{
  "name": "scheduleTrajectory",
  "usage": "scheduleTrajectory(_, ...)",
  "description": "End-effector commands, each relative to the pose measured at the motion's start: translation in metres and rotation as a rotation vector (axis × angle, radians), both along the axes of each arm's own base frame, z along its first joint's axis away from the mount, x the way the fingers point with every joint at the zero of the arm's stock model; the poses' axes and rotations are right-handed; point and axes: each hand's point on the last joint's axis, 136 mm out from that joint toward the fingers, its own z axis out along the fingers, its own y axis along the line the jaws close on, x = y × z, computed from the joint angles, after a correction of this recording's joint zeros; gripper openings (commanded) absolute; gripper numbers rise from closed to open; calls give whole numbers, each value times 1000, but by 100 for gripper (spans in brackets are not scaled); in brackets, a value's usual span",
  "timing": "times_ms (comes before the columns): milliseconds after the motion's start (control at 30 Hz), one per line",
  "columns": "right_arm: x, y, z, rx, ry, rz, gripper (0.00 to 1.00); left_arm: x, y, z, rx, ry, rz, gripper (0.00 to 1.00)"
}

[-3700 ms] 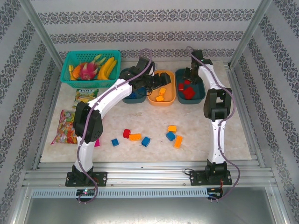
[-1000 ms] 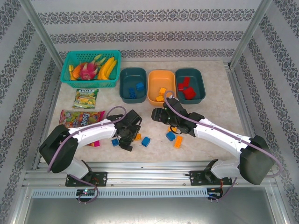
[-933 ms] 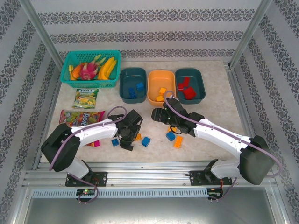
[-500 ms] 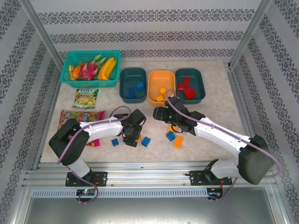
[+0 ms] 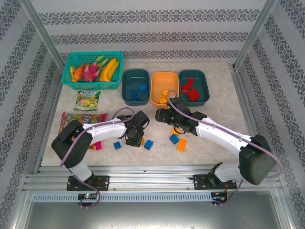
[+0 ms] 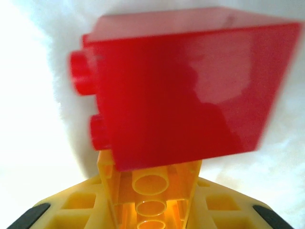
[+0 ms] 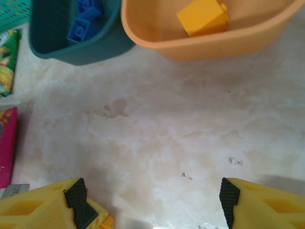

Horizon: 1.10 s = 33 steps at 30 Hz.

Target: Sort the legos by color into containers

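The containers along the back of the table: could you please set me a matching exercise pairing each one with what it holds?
Containers:
1. left teal tub
2. orange tub
3. right teal tub
4. turquoise mesh basket

Contents:
A. fruit
B. red bricks
C. blue bricks
D. orange-yellow bricks

Pairs: 1-C, 2-D, 3-B, 4-A.
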Motion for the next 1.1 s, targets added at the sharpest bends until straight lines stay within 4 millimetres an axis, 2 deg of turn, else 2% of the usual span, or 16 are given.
scheduleTrajectory(0,18,1,29,17,-68,1,76,33,4,32,14,-101,77,25)
scheduleTrajectory(167,48,-6,92,71,-236,-46,76,75,-4,89,40,-252,-109,24)
scheduleTrajectory(300,76,-14,131,127,-377,-106,76,116,-15,118,41,-355,-277,24)
scheduleTrajectory(400,97,-20,143,168,-435,-148,77,153,-32,134,29,-423,-442,26)
scheduleTrajectory(567,125,-29,143,194,-419,-183,77,213,-54,151,107,-526,-706,27)
scheduleTrajectory(667,139,-35,137,216,-385,-182,77,244,-68,142,119,-549,-803,27)
scheduleTrajectory(833,164,-51,110,303,-266,-229,77,287,-84,122,155,-609,-879,26)
scheduleTrajectory(933,173,-61,97,341,-202,-254,76,304,-95,109,140,-665,-891,26)
scheduleTrajectory(1067,177,-71,90,356,-177,-269,76,311,-98,83,149,-641,-896,27)
